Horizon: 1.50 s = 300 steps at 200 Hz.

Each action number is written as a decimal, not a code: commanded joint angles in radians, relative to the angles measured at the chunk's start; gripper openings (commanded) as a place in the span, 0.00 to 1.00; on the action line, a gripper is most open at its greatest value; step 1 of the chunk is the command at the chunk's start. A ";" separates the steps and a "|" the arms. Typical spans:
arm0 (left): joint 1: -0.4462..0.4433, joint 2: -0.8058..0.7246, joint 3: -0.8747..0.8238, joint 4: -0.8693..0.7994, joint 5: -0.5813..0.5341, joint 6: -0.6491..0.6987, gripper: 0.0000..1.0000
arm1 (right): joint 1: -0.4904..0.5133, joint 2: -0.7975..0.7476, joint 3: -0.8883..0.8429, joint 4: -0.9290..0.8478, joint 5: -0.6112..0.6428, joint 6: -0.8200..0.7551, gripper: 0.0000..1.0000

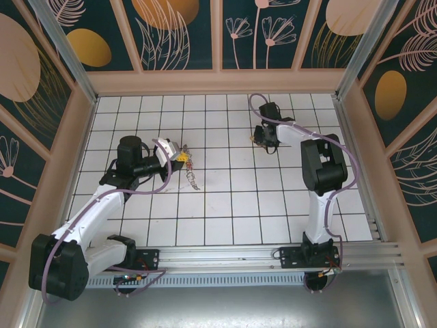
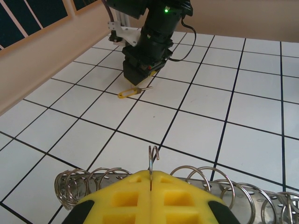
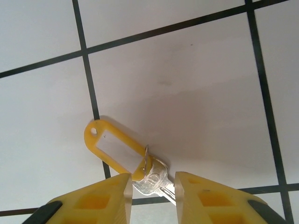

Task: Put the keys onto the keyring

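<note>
Stage of the task: early. Nothing has been threaded yet, and key and keyring lie well apart.

The left gripper [image 2: 150, 196] is clenched on the keyring [image 2: 153, 157]. Its yellow fingers [image 2: 121, 200] meet with no gap, and a thin end of the wire stands up between them. In the left wrist view a row of small silvery loops [image 2: 74, 186] hangs along the ring, just past the fingers. From above, the ring hangs above the table [image 1: 225, 205] left of centre, just right of this gripper.

The key [image 3: 154, 175], silvery with a yellow tag [image 3: 113, 147], lies flat on the tiles in the far right part of the table. The right gripper [image 3: 153, 196] is lowered over it with jaws parted, one on each side of the key's head. They are released, and no pinch on the key can be seen.

Done, by judgement:
- The ring is secured.
- The right arm is placed for a pick.

Left to do:
- Grasp the key and carry it left to the ring.
- Pass its hole over the wire end.

Containers: the ring is the only holder here. None of its silvery loops is a key.
</note>
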 commanded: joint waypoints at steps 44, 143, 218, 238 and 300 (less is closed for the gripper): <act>-0.001 -0.015 -0.004 0.026 0.005 -0.014 0.00 | -0.005 0.013 0.031 -0.015 -0.006 0.008 0.19; -0.001 0.007 0.019 0.012 0.022 -0.013 0.00 | -0.015 0.066 0.058 -0.031 -0.033 -0.017 0.12; -0.001 -0.006 0.014 0.001 0.012 -0.017 0.00 | -0.020 0.002 0.026 0.029 -0.115 -0.167 0.00; -0.001 -0.007 0.014 0.001 0.010 -0.018 0.00 | -0.043 -0.037 -0.018 0.070 -0.152 -0.196 0.00; 0.000 -0.009 0.004 0.005 0.008 -0.018 0.00 | -0.100 -0.028 -0.011 0.070 -0.266 -0.226 0.33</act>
